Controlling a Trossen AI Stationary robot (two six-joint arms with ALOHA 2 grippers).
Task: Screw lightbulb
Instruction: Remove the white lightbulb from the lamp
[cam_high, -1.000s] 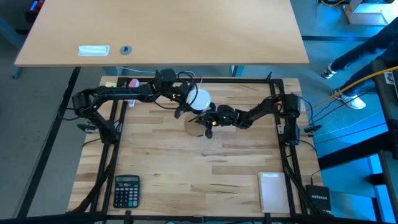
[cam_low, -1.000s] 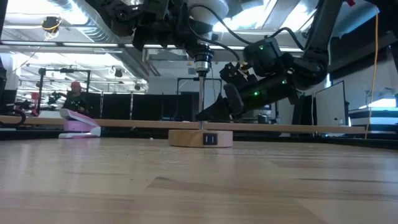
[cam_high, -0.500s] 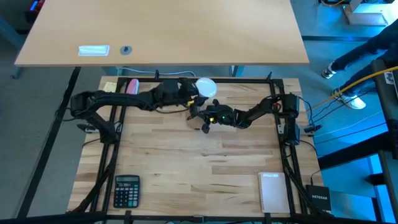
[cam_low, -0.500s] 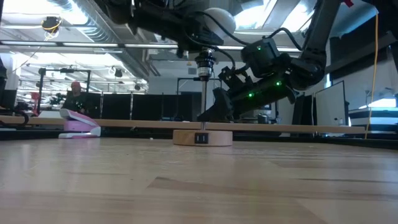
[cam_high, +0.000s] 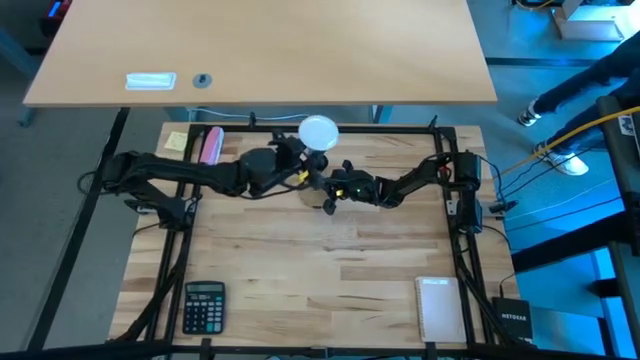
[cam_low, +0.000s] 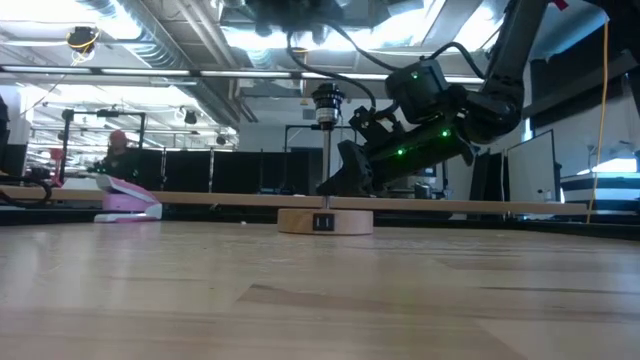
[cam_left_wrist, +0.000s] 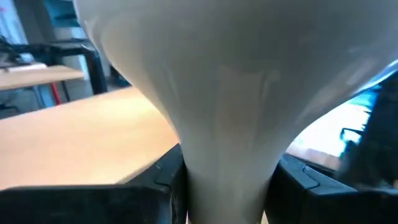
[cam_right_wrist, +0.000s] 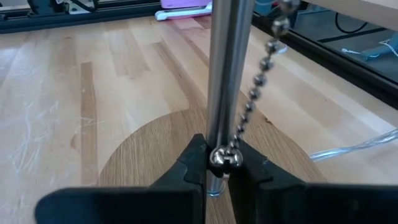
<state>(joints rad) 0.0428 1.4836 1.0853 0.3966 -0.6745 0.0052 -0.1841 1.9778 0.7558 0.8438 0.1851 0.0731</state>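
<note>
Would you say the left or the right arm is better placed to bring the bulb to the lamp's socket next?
Left. The left gripper is shut on the lightbulb, up near the lamp. The right gripper is busy clamping the lamp's metal pole above the wooden base, steadying it.

The only lettering that can be made out is the word NETGEAR in white on a small black box (cam_high: 515, 318) standing at the near right corner, just off the table's right edge, in the high view. The calculator (cam_high: 203, 306) at the near left of the table has rows of keys, but their marks are too small to read. The white notepad (cam_high: 439, 308) at the near right shows no legible writing.
</note>
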